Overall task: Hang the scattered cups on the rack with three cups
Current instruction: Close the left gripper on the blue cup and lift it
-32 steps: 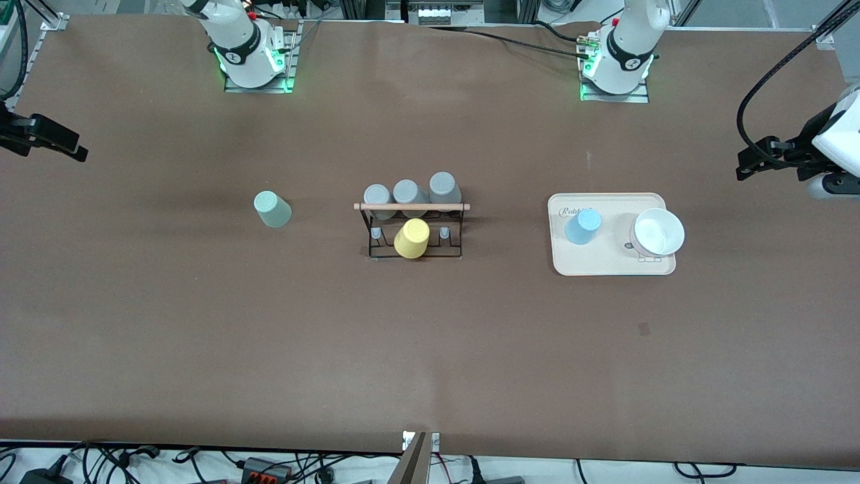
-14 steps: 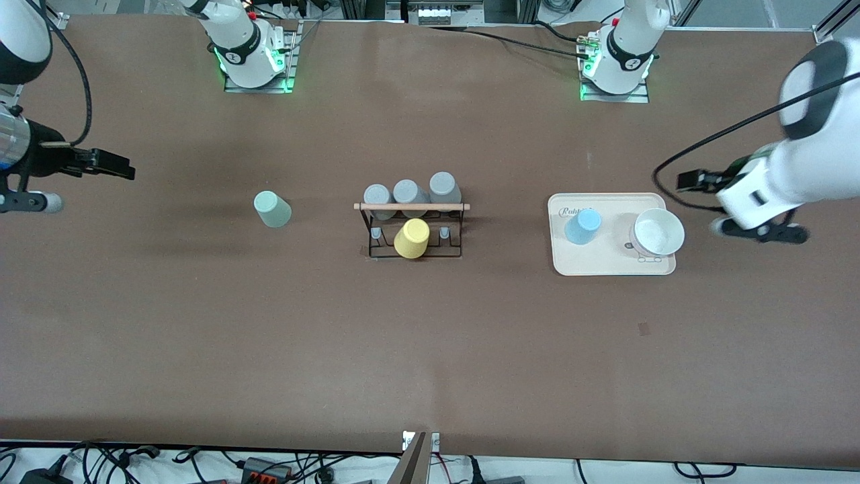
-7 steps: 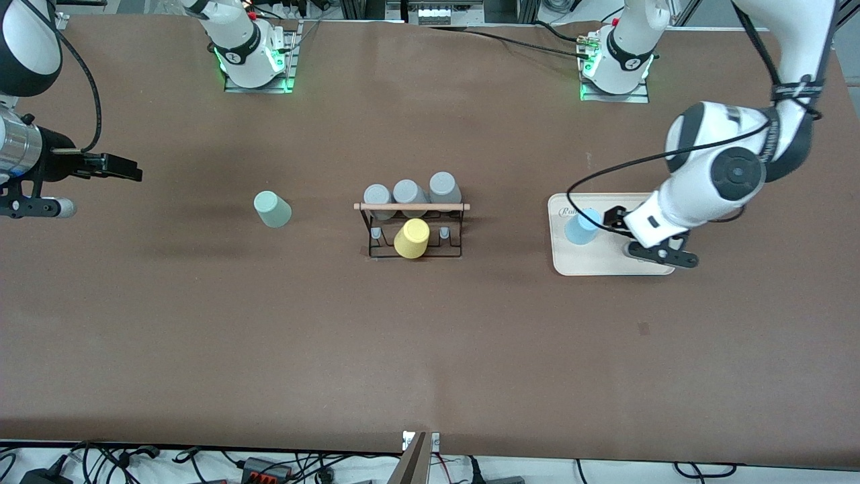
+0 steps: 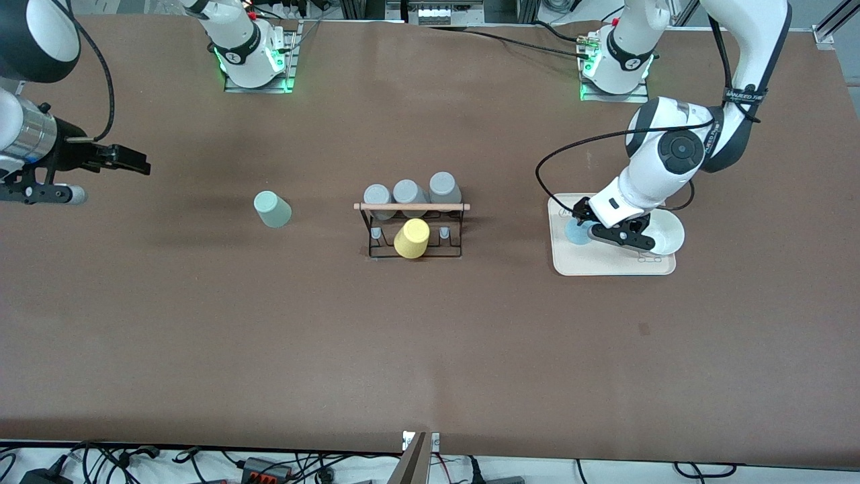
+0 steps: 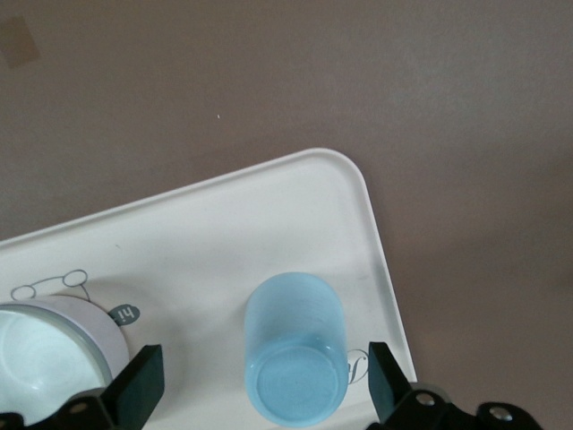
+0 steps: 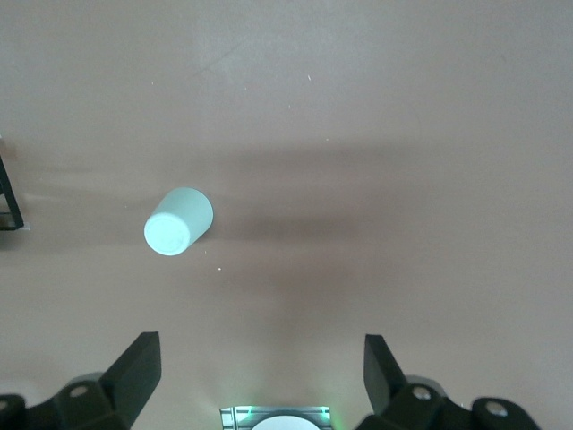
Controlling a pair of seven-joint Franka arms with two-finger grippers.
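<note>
Left gripper [image 5: 260, 394] wide open over blue cup [image 5: 295, 360] (on tray [image 5: 224, 224]), holding nothing; right gripper [image 6: 260, 381] open, empty.

Bare table is surrounding the mint-green cup [image 4: 272, 209], leaving every approach open. On the beige tray [image 4: 608, 267], a white bowl [image 4: 665, 235] is crowding the light blue cup [image 5: 295, 360] on one flank.
</note>
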